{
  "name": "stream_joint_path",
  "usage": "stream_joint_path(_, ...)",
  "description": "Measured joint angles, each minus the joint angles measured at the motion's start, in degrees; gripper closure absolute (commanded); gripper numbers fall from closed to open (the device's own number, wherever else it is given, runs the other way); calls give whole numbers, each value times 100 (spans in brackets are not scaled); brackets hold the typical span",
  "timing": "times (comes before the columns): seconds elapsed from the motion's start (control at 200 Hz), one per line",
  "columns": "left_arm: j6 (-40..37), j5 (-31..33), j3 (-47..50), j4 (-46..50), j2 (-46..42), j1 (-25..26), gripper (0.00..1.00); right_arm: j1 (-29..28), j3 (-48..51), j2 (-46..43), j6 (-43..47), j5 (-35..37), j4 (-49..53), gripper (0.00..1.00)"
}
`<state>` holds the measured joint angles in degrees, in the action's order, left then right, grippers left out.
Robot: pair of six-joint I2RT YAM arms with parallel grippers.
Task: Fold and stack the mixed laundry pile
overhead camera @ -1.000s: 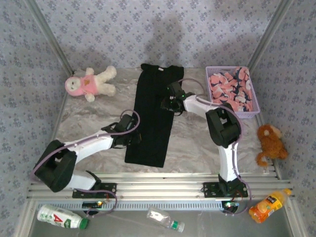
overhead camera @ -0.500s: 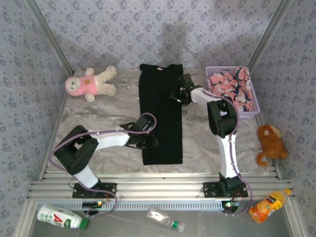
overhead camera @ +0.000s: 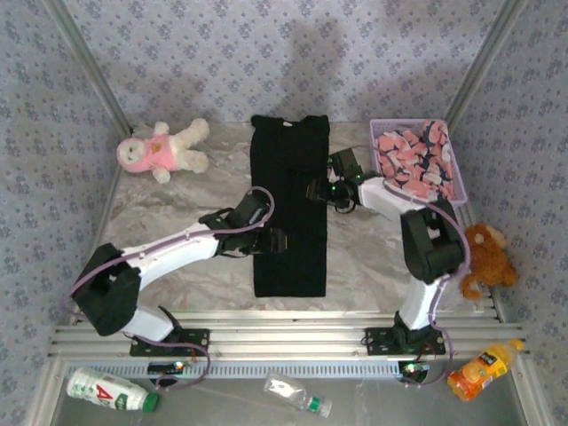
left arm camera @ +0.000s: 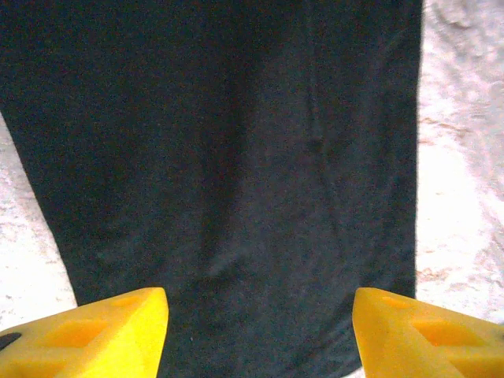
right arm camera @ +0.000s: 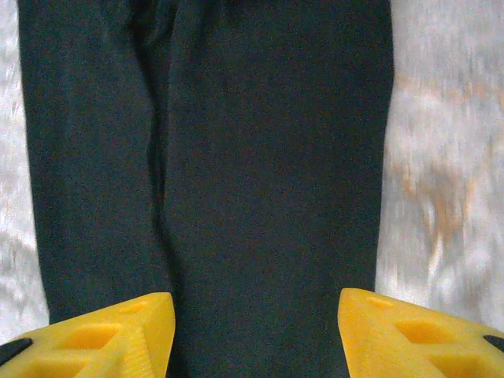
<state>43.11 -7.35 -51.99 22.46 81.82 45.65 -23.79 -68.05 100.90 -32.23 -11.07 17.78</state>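
Top external view: black T-shirt [overhead camera: 288, 209] lies flat mid-tabletop as a long, narrow strip w/ straight side edges, collar end toward the far wall. Cloth is matte and plain, no print. Tabletop [overhead camera: 177, 204] has a crinkled, silvery-white cover. Pink garment [overhead camera: 413, 160], printed w/ dark and white shapes, sits bunched in the lavender basket [overhead camera: 448, 208], a rectangular plastic mesh tub at the far right, just beside the shirt's upper right edge.

Left arm [overhead camera: 177, 248], white w/ black joints, reaches to the shirt's left edge approx. halfway down. Right arm [overhead camera: 430, 248] reaches to the right edge, nearer the collar.

Left wrist view: left jaws are spread wide, nothing between them. Their blocky yellow fingertips [left arm camera: 102, 331] hang over the shirt, which shows soft creases.

Right wrist view: right jaws are also parted and empty, yellow fingertips [right arm camera: 110, 331] above the dark cloth, w/ a lengthwise fold line on its left part.

Off the cloth: pink-and-white plush doll [overhead camera: 160, 151] at far left and a fuzzy brown plush [overhead camera: 486, 257] at right. Near edge: orange drink bottle [overhead camera: 484, 368], clear bottle [overhead camera: 297, 395] and a green-capped bottle [overhead camera: 111, 390] w/ a white label and red marks, too small to read.
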Motion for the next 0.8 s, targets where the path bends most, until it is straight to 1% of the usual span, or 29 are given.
stream_joint_path(0.1,11,-96,400,26,-420,0,37,-501,678,-758,35,153,269,40)
stream_joint_path(0.19,105,-254,931,37,-793,2,41,-1128,1263,-1305,-35,343,490,40)
stream_joint_path(0.26,254,-407,1362,26,-1054,22,42,-1659,1696,-1655,-256,466,658,41)
stream_joint_path(0.375,518,-623,1932,7,-1386,151,42,-2494,2210,-2000,-754,693,949,41)
stream_joint_path(0.515,765,-730,2234,-44,-1613,354,44,-3305,2588,-2179,-1379,911,1139,40)
stream_joint_path(0.63,960,-765,2341,-258,-1622,494,46,-3604,2791,-2190,-1803,1084,1161,40)
stream_joint_path(0.799,1213,-817,2441,-730,-1394,590,51,-3624,2881,-2190,-2118,1274,1134,40)
